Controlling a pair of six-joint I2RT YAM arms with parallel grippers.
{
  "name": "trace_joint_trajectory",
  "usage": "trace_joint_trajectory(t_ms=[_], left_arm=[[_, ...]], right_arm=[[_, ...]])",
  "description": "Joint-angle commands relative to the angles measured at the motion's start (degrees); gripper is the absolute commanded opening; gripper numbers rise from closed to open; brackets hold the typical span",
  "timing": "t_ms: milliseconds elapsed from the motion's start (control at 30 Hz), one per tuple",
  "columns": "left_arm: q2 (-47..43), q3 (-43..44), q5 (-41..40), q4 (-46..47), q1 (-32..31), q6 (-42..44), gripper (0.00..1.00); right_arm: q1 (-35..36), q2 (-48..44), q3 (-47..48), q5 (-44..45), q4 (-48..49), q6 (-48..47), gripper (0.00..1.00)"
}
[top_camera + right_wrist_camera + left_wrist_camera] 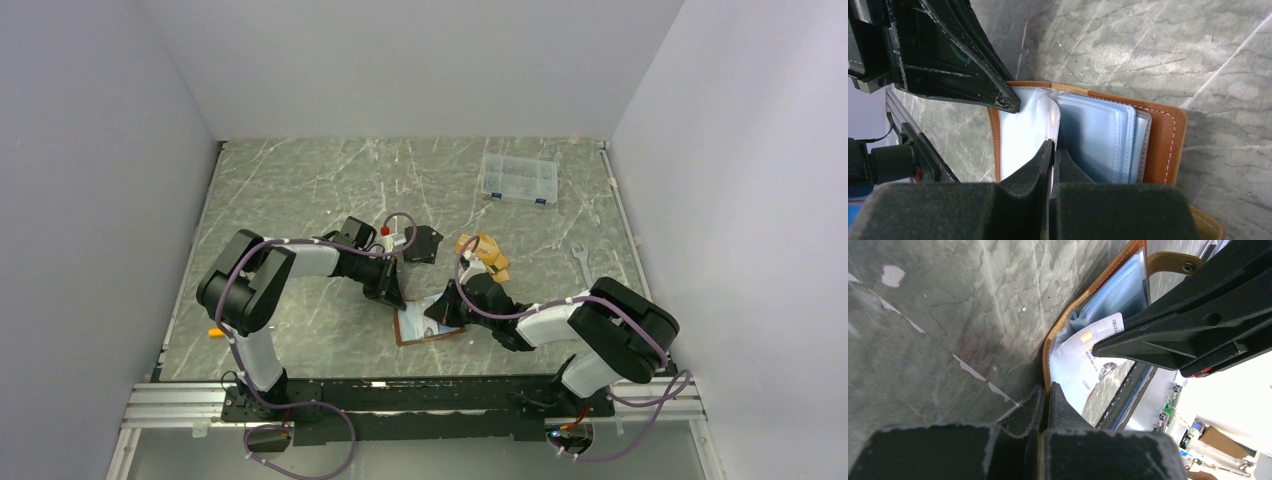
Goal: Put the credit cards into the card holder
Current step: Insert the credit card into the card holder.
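Grey marbled table (300, 190), pale walls (400, 60), card holder (424, 326)

Wrists low, left arm (300, 258) and right arm (548, 322) bent inward. left gripper (1047, 388) pinched closed, right gripper (1054, 145) pinched closed, tips near each other.

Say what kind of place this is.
Probably a robot lab test cell: plain white walls box in a marble-patterned table, two arms bolted to an aluminium rail, staged props like a wrench.
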Motion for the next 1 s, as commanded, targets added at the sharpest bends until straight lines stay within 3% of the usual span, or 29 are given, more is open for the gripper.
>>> trace_joint_trajectory(t_ms=[0,133,367,467,833,967], left_arm=[[-2.13,0.32,1.31,1.63,-0.63,0.6,0.02],[-2.08,0.63,1.36,1.3,-0.97,0.7,0.04],[-3.0,0.07,0.69,1.12,-0.97,1.48,0.04],[-2.87,0.11,0.68,1.01,-0.97,1.55,0.02],[-3.11,0.24,0.56,0.45,-0.86,2.06,0.0],[-3.2,0.23,0.62,0.43,-0.85,2.09,0.0]], right_arm=[[1.32,3.17,-2.84,-2.09,-14.11,-4.84,0.02],[1.34,4.21,-2.04,-2.03,-15.14,-4.99,0.09],[1.37,-2.15,-0.76,4.47,-26.02,-4.49,0.46],[1.6,-3.87,0.53,6.44,-30.3,-4.8,0.54],[6.51,-1.15,6.95,13.08,-41.68,-2.86,0.6],[8.83,-1.81,10.36,17.52,-49.22,0.8,0.67]])
